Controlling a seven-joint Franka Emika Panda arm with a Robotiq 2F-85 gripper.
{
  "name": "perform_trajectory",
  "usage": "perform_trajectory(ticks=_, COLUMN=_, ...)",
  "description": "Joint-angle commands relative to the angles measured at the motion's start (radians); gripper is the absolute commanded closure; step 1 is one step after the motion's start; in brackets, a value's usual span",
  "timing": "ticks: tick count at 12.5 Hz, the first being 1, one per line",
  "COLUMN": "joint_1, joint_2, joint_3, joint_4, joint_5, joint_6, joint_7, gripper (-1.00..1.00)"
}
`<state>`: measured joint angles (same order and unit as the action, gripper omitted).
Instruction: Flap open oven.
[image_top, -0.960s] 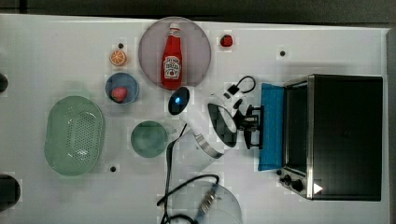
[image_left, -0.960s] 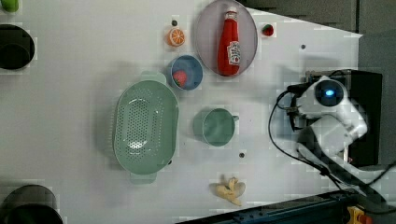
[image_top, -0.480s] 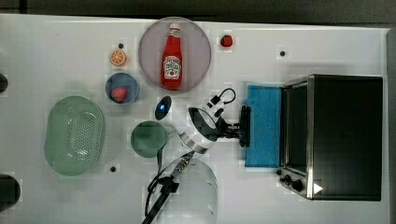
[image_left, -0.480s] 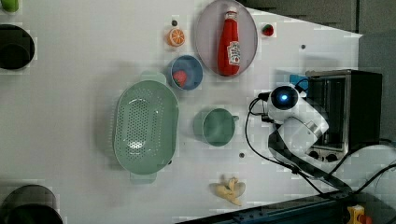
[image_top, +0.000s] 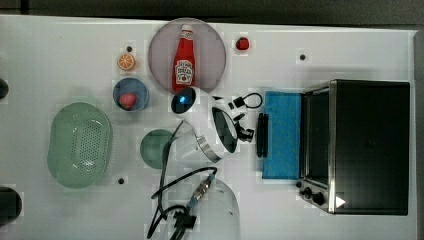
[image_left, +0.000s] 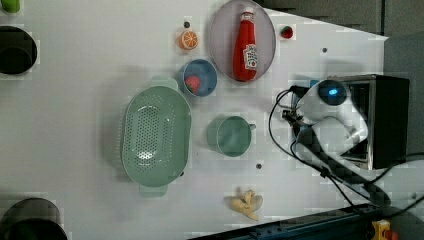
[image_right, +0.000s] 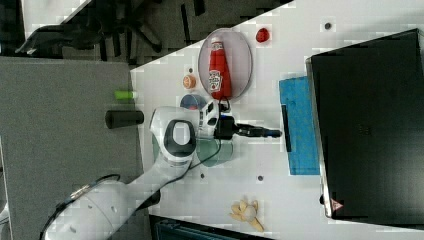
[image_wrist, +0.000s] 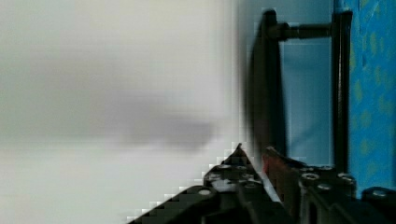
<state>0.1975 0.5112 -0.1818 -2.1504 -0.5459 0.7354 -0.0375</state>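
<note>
The oven (image_top: 367, 145) is a black box with a silver front frame at the top view's right. Its blue-tinted door (image_top: 282, 135) lies folded down flat on the table, and its dark bar handle (image_top: 261, 135) is at the door's free edge. My gripper (image_top: 250, 134) hovers just off the handle, on the side away from the oven, and nothing is between its fingers. In the right view the gripper (image_right: 275, 133) reaches as one narrow bar toward the handle (image_right: 285, 127). In the wrist view the fingertips (image_wrist: 239, 151) sit close together beside the handle (image_wrist: 268, 84).
A ketchup bottle (image_top: 184, 62) lies on a round plate (image_top: 210, 35) behind the arm. A green cup (image_top: 156, 147), a blue bowl (image_top: 130, 95) and a green colander (image_top: 79, 145) stand at the top view's left. A banana (image_left: 246, 204) lies near the table's edge.
The door has swung from part-way open to flat on the table. My gripper pulled back toward the top view's left with the handle and now sits just clear of it.
</note>
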Motion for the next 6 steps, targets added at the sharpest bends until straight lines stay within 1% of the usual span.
perform_trajectory(ticks=1, joint_1=-0.012, joint_2=-0.154, joint_3=0.002, joint_4=0.027, joint_5=0.190, joint_6=0.049, joint_7=0.038, gripper=0.65)
perform_trajectory(ticks=3, joint_1=-0.018, joint_2=-0.243, joint_3=0.001, joint_4=0.029, joint_5=0.422, joint_6=0.046, joint_7=0.038, gripper=0.65)
perform_trajectory(ticks=4, joint_1=-0.019, joint_2=-0.287, joint_3=0.001, joint_4=0.032, joint_5=0.516, joint_6=0.040, joint_7=0.038, gripper=0.65)
perform_trajectory(ticks=5, joint_1=-0.020, joint_2=-0.328, joint_3=0.001, joint_4=0.038, joint_5=0.592, joint_6=0.030, joint_7=0.039, gripper=0.65)
perform_trajectory(ticks=6, joint_1=-0.022, joint_2=-0.366, joint_3=-0.002, joint_4=0.051, joint_5=0.642, joint_6=0.011, joint_7=0.044, gripper=0.65)
